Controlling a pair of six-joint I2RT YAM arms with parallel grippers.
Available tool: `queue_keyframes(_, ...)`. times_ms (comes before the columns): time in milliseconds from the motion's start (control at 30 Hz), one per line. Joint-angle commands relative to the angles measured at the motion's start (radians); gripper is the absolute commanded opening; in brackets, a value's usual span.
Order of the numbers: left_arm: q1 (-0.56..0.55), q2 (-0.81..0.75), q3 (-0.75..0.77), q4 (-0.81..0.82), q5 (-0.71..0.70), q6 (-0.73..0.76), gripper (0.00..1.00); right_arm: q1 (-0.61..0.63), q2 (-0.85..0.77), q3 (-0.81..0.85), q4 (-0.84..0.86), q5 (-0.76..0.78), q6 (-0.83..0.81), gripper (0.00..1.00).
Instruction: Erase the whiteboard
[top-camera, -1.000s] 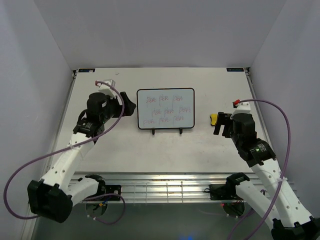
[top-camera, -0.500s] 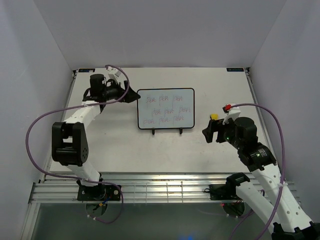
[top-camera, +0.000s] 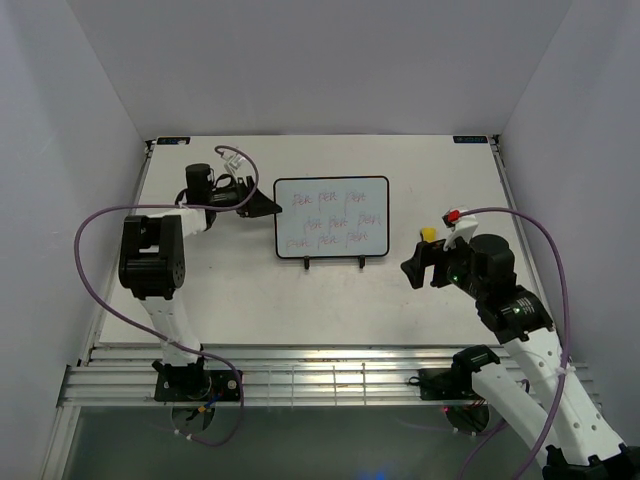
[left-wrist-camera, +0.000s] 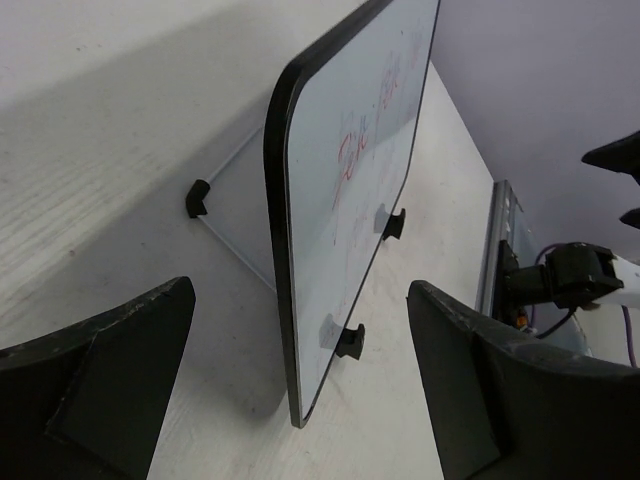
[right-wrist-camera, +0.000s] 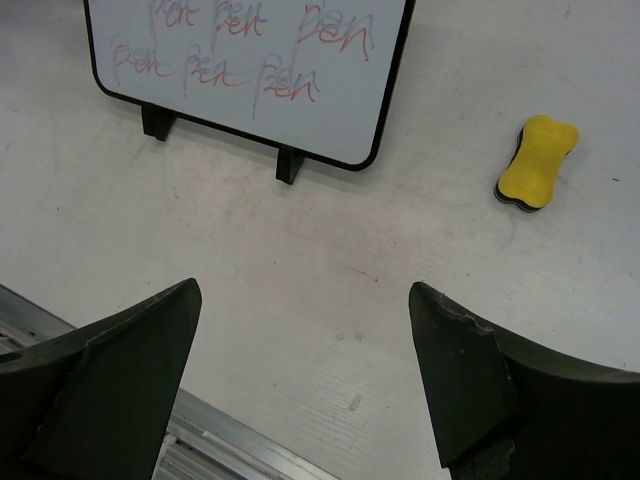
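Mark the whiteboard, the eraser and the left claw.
White black-framed rectangular whiteboard (top-camera: 331, 214): top view, face centre.
Yellow bone-shaped eraser (right-wrist-camera: 538, 163): right wrist view, top middle.
Left claw (top-camera: 268, 205): top view, between fingertips.

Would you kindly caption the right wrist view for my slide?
Open right end effector faces the red-marked whiteboard; yellow eraser lies beside it.

left gripper (top-camera: 268, 205) swung up beside whiteboard (top-camera: 331, 217), right gripper (top-camera: 411, 268) edged left

White arms (top-camera: 540, 352), black joints (top-camera: 150, 258), purple cables (top-camera: 78, 250)
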Motion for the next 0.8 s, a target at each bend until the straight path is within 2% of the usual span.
queue_keyframes(0,-0.004,0.02,-0.027,0.207,0.171,-0.114,0.98,0.003,0.027,0.013,0.039,-0.042,0.001,0.9)
queue_keyframes(167,-0.028,0.075,-0.01,0.253,0.224,-0.146,0.95,0.003,0.041,0.018,0.031,-0.037,0.002,0.91)
queue_keyframes(333,-0.059,0.126,0.0,0.281,0.258,-0.162,0.83,0.003,0.042,0.017,0.029,-0.042,0.005,0.93)
queue_keyframes(500,-0.067,0.158,0.002,0.322,0.27,-0.194,0.75,0.003,0.038,0.014,0.014,-0.039,0.005,0.94)
queue_keyframes(600,-0.068,0.169,0.005,0.35,0.275,-0.214,0.62,0.003,0.033,0.014,0.009,-0.037,0.005,0.94)
queue_keyframes(667,-0.07,0.175,0.007,0.362,0.278,-0.229,0.6,0.003,0.031,0.013,0.009,-0.039,0.005,0.94)
queue_keyframes(700,-0.07,0.176,0.007,0.373,0.277,-0.232,0.55,0.003,0.031,0.014,0.011,-0.042,0.005,0.95)
queue_keyframes(767,-0.068,0.184,0.008,0.385,0.28,-0.249,0.51,0.003,0.031,0.012,0.014,-0.052,0.004,0.95)
